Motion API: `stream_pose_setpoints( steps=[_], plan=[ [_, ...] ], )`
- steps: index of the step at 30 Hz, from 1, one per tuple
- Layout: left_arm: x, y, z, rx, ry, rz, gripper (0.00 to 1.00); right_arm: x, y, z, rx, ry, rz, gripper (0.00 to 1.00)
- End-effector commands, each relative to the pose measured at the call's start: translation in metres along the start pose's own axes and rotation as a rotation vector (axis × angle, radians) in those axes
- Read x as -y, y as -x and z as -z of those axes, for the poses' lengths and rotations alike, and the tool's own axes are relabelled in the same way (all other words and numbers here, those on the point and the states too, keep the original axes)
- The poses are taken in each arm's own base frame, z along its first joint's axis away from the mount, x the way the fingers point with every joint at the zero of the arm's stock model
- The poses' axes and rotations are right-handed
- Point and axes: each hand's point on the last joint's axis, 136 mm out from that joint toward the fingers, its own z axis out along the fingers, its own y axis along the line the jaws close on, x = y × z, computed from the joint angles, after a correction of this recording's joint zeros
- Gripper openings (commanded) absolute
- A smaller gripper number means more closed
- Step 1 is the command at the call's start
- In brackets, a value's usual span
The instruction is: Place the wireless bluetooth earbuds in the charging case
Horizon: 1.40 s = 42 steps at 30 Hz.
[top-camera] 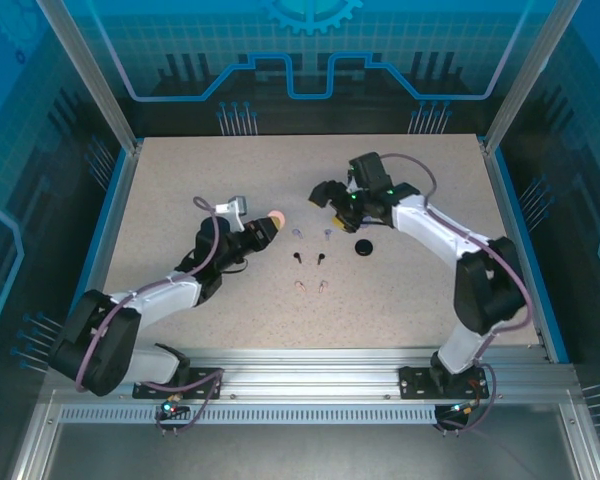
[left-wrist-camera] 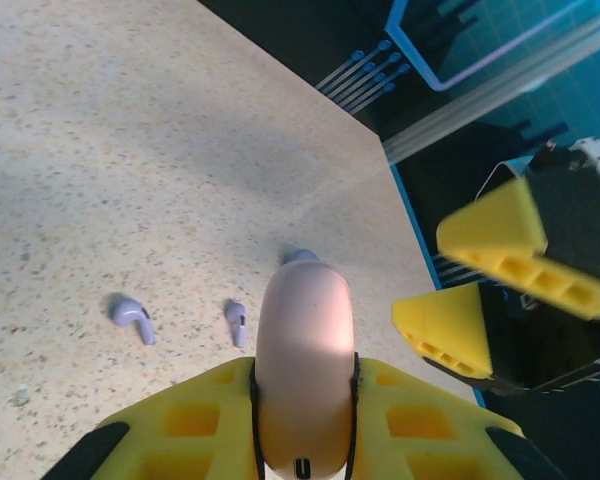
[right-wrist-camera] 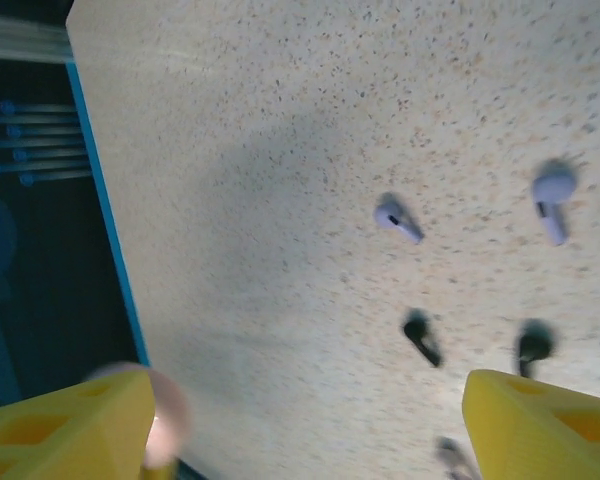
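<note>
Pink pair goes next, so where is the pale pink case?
Left of centre in the top view, the pale pink case is held by the left gripper, just left of the lavender earbuds.

Earbuds [top-camera: 298, 257] paired on table [top-camera: 180, 180], case [top-camera: 363, 247] to their right, second case [top-camera: 276, 217] left, in left hand [top-camera: 264, 229].

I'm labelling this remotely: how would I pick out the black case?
On the speckled table, find the six tiny earbuds at the centre. Just to their right lies the black case, a round dark disc, much larger than the black earbuds beside it.
</note>
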Motion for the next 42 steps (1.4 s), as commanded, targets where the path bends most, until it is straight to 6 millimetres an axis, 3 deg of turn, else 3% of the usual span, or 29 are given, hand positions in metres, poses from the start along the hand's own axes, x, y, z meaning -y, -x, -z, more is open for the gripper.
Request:
stream_pose_setpoints(
  steps=[1,5,10,16,23,29,36,42],
  plan=[
    [0.033,-0.003,0.007,-0.110,-0.119,-0.076,0.00,-0.013,-0.008,0.020,0.041,0.132,0.369,0.81],
    [0.049,-0.007,0.009,-0.179,-0.193,-0.075,0.00,-0.026,-0.030,0.040,0.048,0.258,0.595,0.81],
    [0.059,-0.014,0.009,-0.262,-0.236,-0.079,0.00,-0.046,-0.051,0.049,-0.020,0.390,0.699,0.79],
    [0.068,-0.016,0.009,-0.300,-0.272,-0.080,0.00,-0.061,-0.063,0.042,-0.080,0.433,0.746,0.77],
    [0.069,-0.015,0.010,-0.298,-0.275,-0.089,0.00,-0.065,-0.070,0.031,-0.104,0.430,0.752,0.74],
    [0.074,-0.013,0.010,-0.292,-0.294,-0.089,0.00,-0.054,-0.064,0.015,-0.113,0.379,0.724,0.71],
    [0.084,-0.011,0.015,-0.294,-0.331,-0.094,0.00,-0.018,-0.042,-0.002,-0.096,0.290,0.618,0.64],
    [0.090,-0.009,0.018,-0.285,-0.345,-0.100,0.00,-0.003,-0.038,0.001,-0.090,0.259,0.578,0.62]
  ],
)
